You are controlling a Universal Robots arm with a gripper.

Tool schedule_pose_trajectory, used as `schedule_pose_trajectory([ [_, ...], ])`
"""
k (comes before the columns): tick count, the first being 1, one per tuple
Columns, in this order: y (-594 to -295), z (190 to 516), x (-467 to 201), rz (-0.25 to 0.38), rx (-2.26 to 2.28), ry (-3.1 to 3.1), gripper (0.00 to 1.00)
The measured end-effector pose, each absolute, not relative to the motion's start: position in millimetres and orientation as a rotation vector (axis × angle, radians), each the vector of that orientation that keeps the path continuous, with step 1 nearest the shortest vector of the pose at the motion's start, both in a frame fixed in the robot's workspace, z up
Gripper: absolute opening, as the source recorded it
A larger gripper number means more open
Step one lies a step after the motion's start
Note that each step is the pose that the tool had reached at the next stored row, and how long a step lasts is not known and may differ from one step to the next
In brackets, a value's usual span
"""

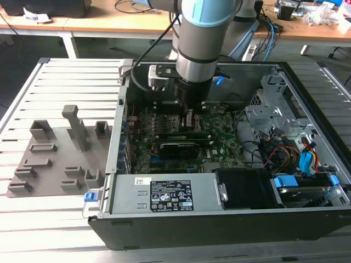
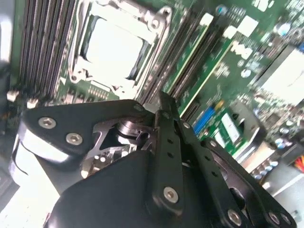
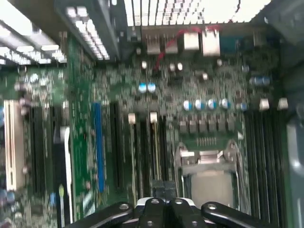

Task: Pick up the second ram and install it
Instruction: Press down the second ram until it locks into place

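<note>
Gripper (image 1: 190,116) low over the motherboard (image 1: 219,143), at the RAM slots (image 3: 142,156).
Its fingers look pinched together, moving above the board; a hold can't be confirmed.

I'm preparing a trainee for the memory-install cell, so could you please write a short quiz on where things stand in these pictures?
1. True or false: the gripper is down inside the open computer case.
2. In the exterior view, the grey fixture plate lies: A) outside the case, at the exterior view's left; B) outside the case, at the exterior view's right; C) inside the case.
3. Which large green board lies directly under the gripper?

Key: 1 true; 2 A; 3 the motherboard, near its memory slots.
</note>
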State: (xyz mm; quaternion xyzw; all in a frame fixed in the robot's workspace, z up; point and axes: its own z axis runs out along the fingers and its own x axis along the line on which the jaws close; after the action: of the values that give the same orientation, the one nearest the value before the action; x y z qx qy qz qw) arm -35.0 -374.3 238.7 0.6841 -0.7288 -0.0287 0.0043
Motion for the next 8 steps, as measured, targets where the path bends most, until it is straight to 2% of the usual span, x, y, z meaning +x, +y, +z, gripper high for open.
schedule_pose_trajectory([
  [8,-374,295,-34,-0.090,2.143,-2.284,0.11],
])
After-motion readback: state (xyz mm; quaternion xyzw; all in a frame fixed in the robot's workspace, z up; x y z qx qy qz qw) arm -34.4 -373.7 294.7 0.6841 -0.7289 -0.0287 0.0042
